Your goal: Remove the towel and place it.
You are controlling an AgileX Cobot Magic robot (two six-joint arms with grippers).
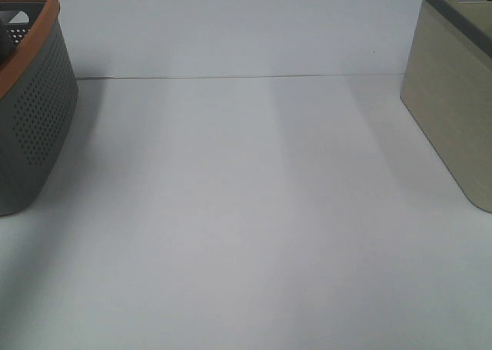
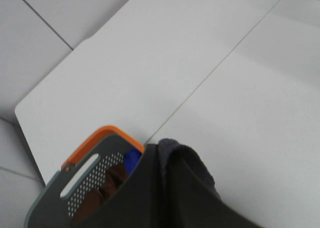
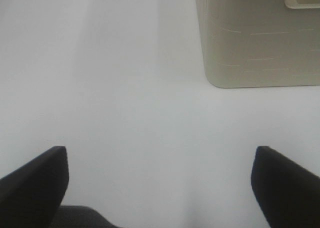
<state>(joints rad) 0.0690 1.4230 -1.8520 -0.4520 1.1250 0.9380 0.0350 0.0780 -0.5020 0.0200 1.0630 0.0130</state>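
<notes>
Noting the near side first: the right gripper point(image 3: 160, 155) hangs over bare table point(image 1: 246, 211), fingers spread wide, nothing between them. The left gripper point(image 2: 161, 160) is outside the high view. Its wrist camera shows it clenched, in my judgement, on a fold of the towel point(image 2: 192, 178), which drapes from the claw with its full length and long axis hidden. Just beneath lies the grey basket point(image 2: 100, 134), orange-rimmed, at the table's left edge, with a brown cloth point(image 2: 107, 185) and a blue item point(image 2: 131, 160) inside. Open table lies to the towel's right, the likely set-down ground, and only the left arm has the towel. Farther off, at the right, stands the beige basket point(image 1: 446, 111), well apart.
</notes>
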